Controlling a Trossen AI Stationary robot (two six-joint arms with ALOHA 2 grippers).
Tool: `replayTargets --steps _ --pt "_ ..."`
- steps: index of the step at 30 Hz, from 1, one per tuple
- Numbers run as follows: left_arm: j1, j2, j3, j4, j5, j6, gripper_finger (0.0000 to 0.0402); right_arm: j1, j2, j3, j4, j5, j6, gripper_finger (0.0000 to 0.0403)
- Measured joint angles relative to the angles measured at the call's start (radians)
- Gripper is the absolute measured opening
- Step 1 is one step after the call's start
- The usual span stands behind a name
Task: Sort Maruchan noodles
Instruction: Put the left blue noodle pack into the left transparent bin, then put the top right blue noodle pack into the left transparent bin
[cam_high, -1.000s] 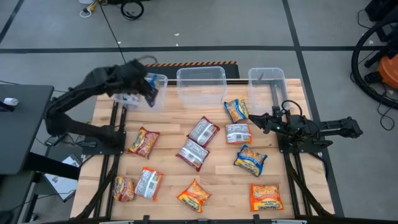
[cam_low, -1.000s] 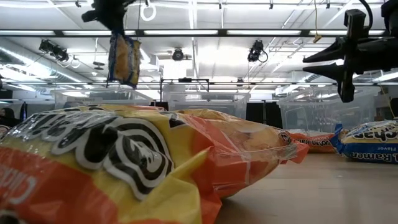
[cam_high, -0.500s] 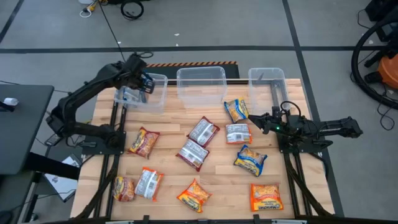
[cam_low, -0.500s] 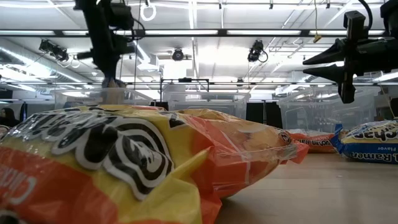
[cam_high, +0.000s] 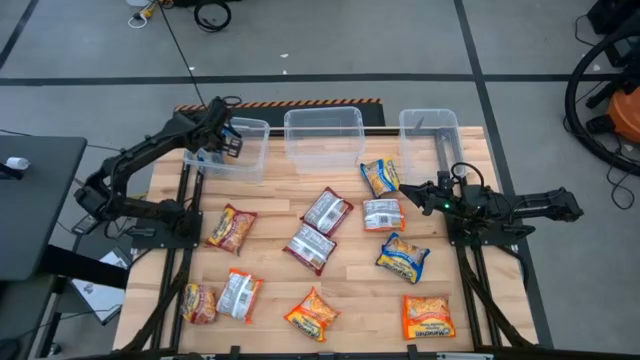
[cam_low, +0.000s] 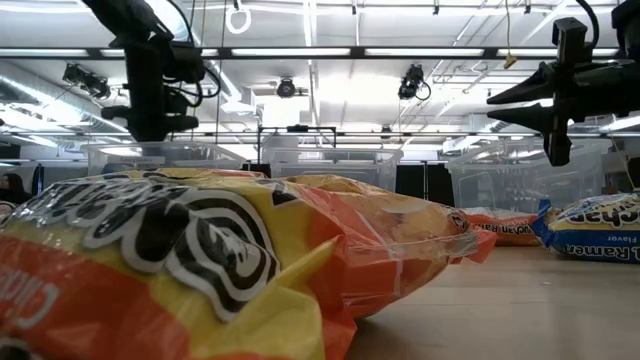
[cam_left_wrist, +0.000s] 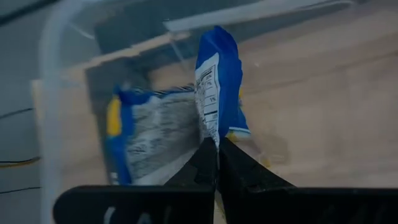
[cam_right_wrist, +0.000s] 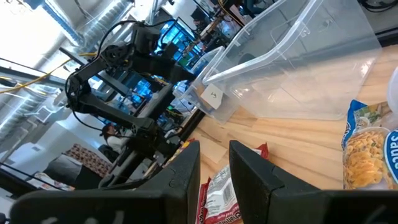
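My left gripper (cam_high: 222, 141) reaches down into the left clear tub (cam_high: 236, 152) and is shut on a blue-yellow noodle packet (cam_left_wrist: 219, 74). A second blue packet (cam_left_wrist: 149, 140) lies flat on the tub's floor beside it. In the low view the gripper (cam_low: 150, 128) dips behind the tub's wall, which hides the packet. My right gripper (cam_high: 412, 193) waits level above the table's right side, open, with nothing between its fingers (cam_right_wrist: 186, 171). Several more packets lie flat on the table, among them dark red-silver ones (cam_high: 327, 210) and a blue-yellow one (cam_high: 402, 257). My left gripper pinches the blue-yellow packet's near end, at its white printed edge (cam_left_wrist: 209, 124), between its two fingertips. The fingers slant down from above into the tub. The packet stands on edge and reaches away below the fingers; whether its far end touches the tub's floor I cannot tell.
A middle tub (cam_high: 323, 137) and a right tub (cam_high: 430, 135) stand along the far edge. Orange-yellow packets (cam_high: 312, 313) (cam_high: 427, 317) (cam_high: 231, 229) lie toward the near edge; one fills the low view's foreground (cam_low: 200, 260). Bare wood shows between the packets.
My left gripper has come down toward the table's far left corner with the blue-yellow packet, which hung clear above the tub and now sits lowered inside it. The gripper has stayed shut on it.
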Motion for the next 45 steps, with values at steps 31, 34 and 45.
replayTargets --steps 31,34,45 --pt "-0.052 0.0 -0.001 -0.169 -0.108 -0.045 0.006 0.0 0.0 0.0 0.0 -0.005 0.037 0.0091" --pt "-0.065 0.0 -0.001 -0.224 -0.111 -0.084 0.0048 0.0 0.0 0.0 0.001 -0.008 0.037 0.0091" --pt "-0.08 0.0 0.002 -0.249 -0.099 -0.178 0.0032 0.0 0.0 0.0 0.001 -0.008 0.037 0.0091"
